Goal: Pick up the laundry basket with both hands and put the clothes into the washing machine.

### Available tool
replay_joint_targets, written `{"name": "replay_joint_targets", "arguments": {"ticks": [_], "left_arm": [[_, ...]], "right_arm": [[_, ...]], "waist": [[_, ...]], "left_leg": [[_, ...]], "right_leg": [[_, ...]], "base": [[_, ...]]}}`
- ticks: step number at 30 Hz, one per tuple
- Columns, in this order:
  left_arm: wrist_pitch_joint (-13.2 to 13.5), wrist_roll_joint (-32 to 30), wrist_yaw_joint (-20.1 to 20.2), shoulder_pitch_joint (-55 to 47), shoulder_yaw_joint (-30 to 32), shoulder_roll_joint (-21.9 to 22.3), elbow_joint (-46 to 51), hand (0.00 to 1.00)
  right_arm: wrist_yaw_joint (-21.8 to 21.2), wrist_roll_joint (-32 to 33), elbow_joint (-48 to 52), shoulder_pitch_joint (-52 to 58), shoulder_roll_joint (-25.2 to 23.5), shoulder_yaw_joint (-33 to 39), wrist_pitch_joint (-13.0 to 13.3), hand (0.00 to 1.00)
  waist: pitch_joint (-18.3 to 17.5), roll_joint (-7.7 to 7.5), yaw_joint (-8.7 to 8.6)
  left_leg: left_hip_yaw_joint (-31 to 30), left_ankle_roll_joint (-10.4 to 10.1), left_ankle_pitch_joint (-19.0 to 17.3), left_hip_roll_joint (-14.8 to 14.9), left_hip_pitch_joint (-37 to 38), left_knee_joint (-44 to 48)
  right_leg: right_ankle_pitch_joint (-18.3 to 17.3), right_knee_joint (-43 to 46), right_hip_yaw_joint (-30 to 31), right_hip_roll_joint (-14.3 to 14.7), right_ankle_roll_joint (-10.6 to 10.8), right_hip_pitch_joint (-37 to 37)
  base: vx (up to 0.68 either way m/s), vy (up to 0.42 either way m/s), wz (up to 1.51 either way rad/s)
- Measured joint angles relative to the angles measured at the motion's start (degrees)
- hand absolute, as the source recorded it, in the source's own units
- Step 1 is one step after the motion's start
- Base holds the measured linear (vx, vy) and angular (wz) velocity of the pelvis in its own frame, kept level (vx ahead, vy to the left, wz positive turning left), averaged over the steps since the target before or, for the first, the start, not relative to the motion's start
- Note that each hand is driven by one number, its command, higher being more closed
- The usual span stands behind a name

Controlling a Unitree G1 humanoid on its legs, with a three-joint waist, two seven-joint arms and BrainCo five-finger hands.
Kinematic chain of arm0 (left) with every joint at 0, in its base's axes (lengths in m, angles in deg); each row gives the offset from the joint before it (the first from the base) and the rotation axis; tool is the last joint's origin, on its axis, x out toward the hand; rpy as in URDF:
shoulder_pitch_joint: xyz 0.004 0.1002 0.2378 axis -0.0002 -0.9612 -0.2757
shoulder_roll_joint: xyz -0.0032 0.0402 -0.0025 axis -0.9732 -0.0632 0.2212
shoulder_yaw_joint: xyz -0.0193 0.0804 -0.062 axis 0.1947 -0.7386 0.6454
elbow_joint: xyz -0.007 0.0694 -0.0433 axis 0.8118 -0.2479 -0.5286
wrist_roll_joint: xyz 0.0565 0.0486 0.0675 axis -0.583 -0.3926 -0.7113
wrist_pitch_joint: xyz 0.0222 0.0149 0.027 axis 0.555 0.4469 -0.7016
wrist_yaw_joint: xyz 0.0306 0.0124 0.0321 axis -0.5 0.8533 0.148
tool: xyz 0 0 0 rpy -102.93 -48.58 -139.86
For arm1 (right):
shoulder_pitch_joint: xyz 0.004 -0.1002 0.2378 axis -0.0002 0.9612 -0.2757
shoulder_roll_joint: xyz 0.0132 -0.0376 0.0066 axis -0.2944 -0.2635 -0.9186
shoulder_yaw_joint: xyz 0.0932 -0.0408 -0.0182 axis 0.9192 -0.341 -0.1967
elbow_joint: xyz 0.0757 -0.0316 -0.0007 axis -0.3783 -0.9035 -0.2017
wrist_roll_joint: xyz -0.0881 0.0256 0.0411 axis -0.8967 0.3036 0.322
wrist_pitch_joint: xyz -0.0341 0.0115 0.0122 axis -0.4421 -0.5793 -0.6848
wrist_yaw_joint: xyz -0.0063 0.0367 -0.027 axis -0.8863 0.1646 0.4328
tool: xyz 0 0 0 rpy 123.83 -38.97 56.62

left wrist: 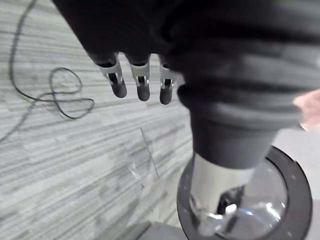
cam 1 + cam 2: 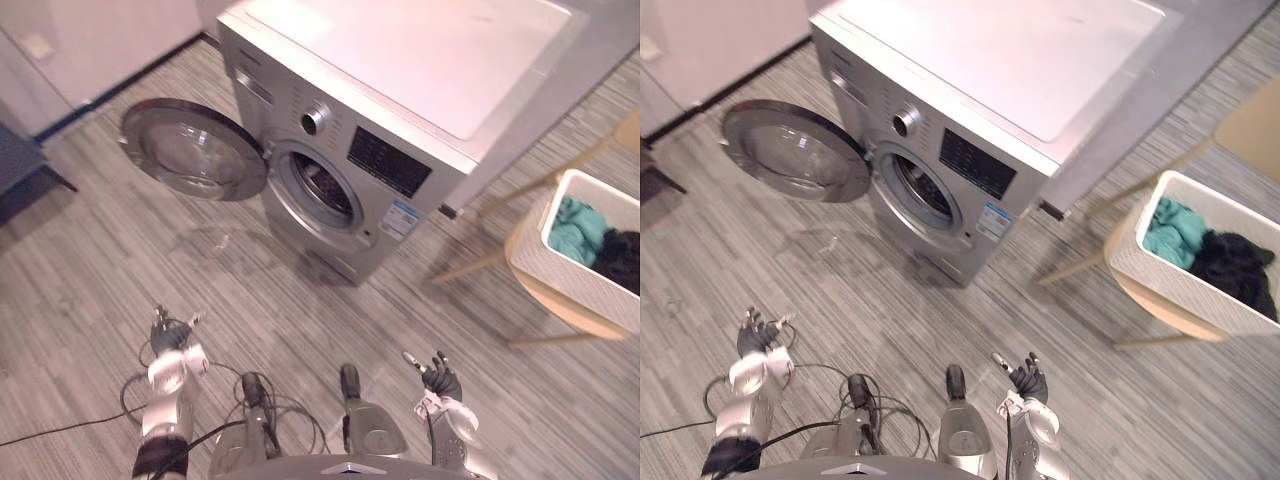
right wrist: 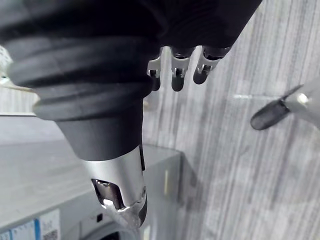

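White, woven-textured rectangular laundry basket [image 2: 1165, 288] sits on a pale wooden chair [image 2: 1168, 320], far beyond and to the right of the right hand's fingertips, untouched by either hand; inside it a crumpled teal garment [image 2: 1175, 232] lies against a black garment [image 2: 1237, 268], the teal one on the side nearer the machine. The right hand [image 2: 440, 380] hangs low over the grey striped floor [image 2: 100, 270], well apart from the basket; in its own wrist view its silver, dark-tipped fingers [image 3: 176, 75] hang loosely side by side, clasping nothing, with bare floor past their tips. The left hand [image 2: 170, 335] hangs likewise low, further from the basket than the right; its fingers [image 1: 142, 85] point down in a close, relaxed row and grip nothing. Ahead of both sets of fingertips, between them and slightly toward the right hand's side, stands the silver front-loading washing machine [image 2: 970, 170], well apart from either hand; its dark drum mouth [image 2: 922, 195] is uncovered; its round, glass-centred door [image 2: 795, 152] is swung wide open, out beyond the left hand's fingers, and shows close past those fingers in the left wrist view. The basket and its chair stand just beside the machine, on the side away from the open door.
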Motion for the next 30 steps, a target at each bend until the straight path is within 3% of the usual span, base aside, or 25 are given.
{"name": "replay_joint_targets", "arguments": {"ticks": [4, 7, 10, 13, 15, 16, 17, 18, 19, 20, 21, 22, 24, 25, 28, 30], "left_arm": [[-0.8, 1.2, 1.8, -2.4, 1.1, 1.4, -10.8, 0.00], [-2.0, 1.1, 2.6, -3.7, 3.0, 3.5, -19.7, 0.00], [-2.6, -0.2, 4.0, -2.6, 7.0, 4.4, -25.3, 0.00], [-3.0, -0.3, 6.2, -0.9, 10.5, 3.7, -28.7, 0.00], [-3.5, -0.5, 6.6, -1.1, 11.1, 3.2, -28.7, 0.00], [-3.8, -2.5, 6.7, -1.0, 11.9, 3.4, -28.7, 0.00], [-4.1, -3.7, 6.7, -1.0, 12.0, 3.4, -29.1, 0.00], [-4.2, -5.6, 6.7, -0.6, 11.5, 3.2, -29.5, 0.00], [-4.1, -6.2, 6.7, -0.6, 11.3, 3.0, -29.5, 0.00], [-4.1, -6.6, 6.7, -0.4, 11.0, 2.0, -29.4, 0.00], [-4.0, -6.6, 6.8, -0.3, 9.9, 0.5, -29.8, 0.00], [-4.1, -6.6, 6.8, 1.3, 9.3, 0.0, -31.4, 0.00], [-4.0, -6.5, 6.8, 3.2, 8.4, 2.2, -32.5, 0.00], [-4.0, -6.4, 6.8, 3.7, 8.1, 3.9, -32.5, 0.00], [-4.0, -6.4, 6.8, 3.6, 7.8, 4.4, -32.5, 0.00], [-3.8, -6.4, 6.2, 3.0, 10.1, 3.0, -32.3, 0.00]], "right_arm": [[1.5, 0.1, -5.6, -2.0, -0.8, 1.6, -0.9, 0.00], [3.2, 0.6, -10.5, -2.6, -2.4, 5.4, -0.7, 0.00], [4.5, 1.2, -14.5, -2.4, -3.5, 8.4, -0.8, 0.00], [4.4, 1.2, -14.8, -2.8, -4.2, 9.6, -0.8, 0.00], [4.4, 1.2, -14.8, -3.0, -4.5, 9.6, -1.0, 0.00], [4.4, 0.3, -15.0, -3.2, -4.1, 9.3, -1.1, 0.00], [4.2, 0.1, -14.9, -3.2, -4.0, 9.3, -1.1, 0.00], [4.2, 0.1, -15.2, -2.6, -4.0, 9.7, -1.1, 0.00], [4.3, 0.0, -15.7, -2.2, -3.9, 9.8, -1.0, 0.00], [4.4, 0.0, -17.5, -1.9, -3.9, 9.9, -1.1, 0.00], [4.6, 0.0, -19.5, -1.9, -3.9, 10.1, -0.9, 0.00], [4.7, 0.0, -22.3, -3.0, -3.1, 10.0, -0.9, 0.00], [4.8, 0.0, -24.8, -5.3, -0.5, 10.2, -1.0, 0.00], [4.8, 0.0, -27.1, -6.6, 0.7, 11.5, -1.2, 0.00], [4.7, -0.1, -28.4, -7.7, 1.1, 12.2, -1.2, 0.00], [4.4, -1.3, -28.4, -7.5, -0.1, 12.3, -1.2, 0.00]], "waist": [[-1.2, 0.22, 1.54], [-2.3, -0.04, 2.03], [-2.3, -0.44, 2.25], [-2.9, -2.05, 1.59], [-3.3, -2.81, 1.10], [-3.7, -2.33, 1.19], [-3.8, -2.17, 0.96], [-3.7, -2.07, 0.99], [-4.2, -2.64, 0.97], [-5.1, -4.28, 1.10], [-5.9, -6.21, 1.26], [-6.2, -5.70, 1.36], [-5.2, -3.48, 0.99], [-5.6, -1.34, 1.31], [-6.2, 0.27, 1.12], [-5.2, -1.44, 1.11]], "left_leg": [[0.5, 0.1, -0.4, 0.0, 2.4, 0.0], [4.8, -0.2, -1.4, 0.4, 3.7, 0.0], [10.0, -0.8, -3.1, 1.2, 5.3, 0.0], [18.3, -2.4, -5.2, 2.4, 6.1, 0.3], [24.6, -2.4, -5.3, 4.4, 6.8, 0.0], [29.0, -1.8, -4.2, 7.4, 7.7, 0.1], [30.9, -2.1, -3.7, 9.4, 8.7, 0.1], [33.0, -3.1, -3.1, 11.3, 10.4, 0.4], [33.3, -3.6, -2.6, 12.1, 11.0, 0.8], [33.6, -4.3, -1.9, 14.0, 11.2, 3.5], [33.9, -5.5, -1.0, 14.3, 12.0, 6.0], [33.3, -6.6, 0.1, 15.5, 12.2, 5.8], [29.2, -7.8, -1.4, 14.3, 11.2, 5.6], [28.3, -7.4, -1.0, 13.9, 11.5, 5.4], [28.9, -7.3, -0.2, 16.7, 12.6, 7.4], [28.9, -7.6, -0.4, 21.2, 12.3, 14.4]], "right_leg": [[-1.4, 1.2, -2.1, -0.5, 0.1, 3.0], [-1.5, 1.4, -1.1, -0.5, 0.1, 3.5], [-1.6, 1.9, 1.7, -0.2, -0.1, 2.3], [-1.2, 5.4, 8.8, 1.8, -0.3, -3.9], [-2.8, 5.2, 5.6, 1.5, -1.4, -6.7], [-3.2, 8.1, -0.1, 1.2, -2.5, -8.8], [-3.1, 12.2, -4.6, 0.6, -3.5, -10.0], [-3.6, 17.0, -9.2, -2.2, -4.1, -10.4], [-3.5, 18.2, -10.3, -3.9, -4.1, -10.2], [-3.4, 19.0, -10.7, -7.7, -4.1, -9.9], [0.1, 16.1, -11.8, -12.2, -3.8, -8.5], [-0.7, 15.1, -12.9, -10.5, 2.5, -7.4], [-0.7, 14.5, -12.6, -9.0, 2.3, -7.6], [-1.0, 14.3, -12.3, -8.1, 2.3, -7.4], [-4.8, 17.4, -12.4, -6.1, 2.2, -7.6], [-8.4, 21.1, -12.5, -4.6, 0.7, -7.5]], "base": [[0.01, 0.013, 0.25], [-0.02, 0.032, -0.15], [-0.05, 0.033, -0.51], [-0.07, 0.013, -1.31], [-0.06, -0.045, -1.82], [-0.01, -0.076, -1.72], [0.02, -0.138, -1.78], [0.06, -0.124, -1.16], [0.12, -0.324, -1.00], [0.10, -0.346, -0.84], [0.13, -0.567, -0.88], [0.07, -0.344, -0.60], [0.04, -0.210, -0.33], [0.03, -0.098, -0.22], [0.05, -0.123, -0.08], [-0.03, -0.211, -0.14]]}}
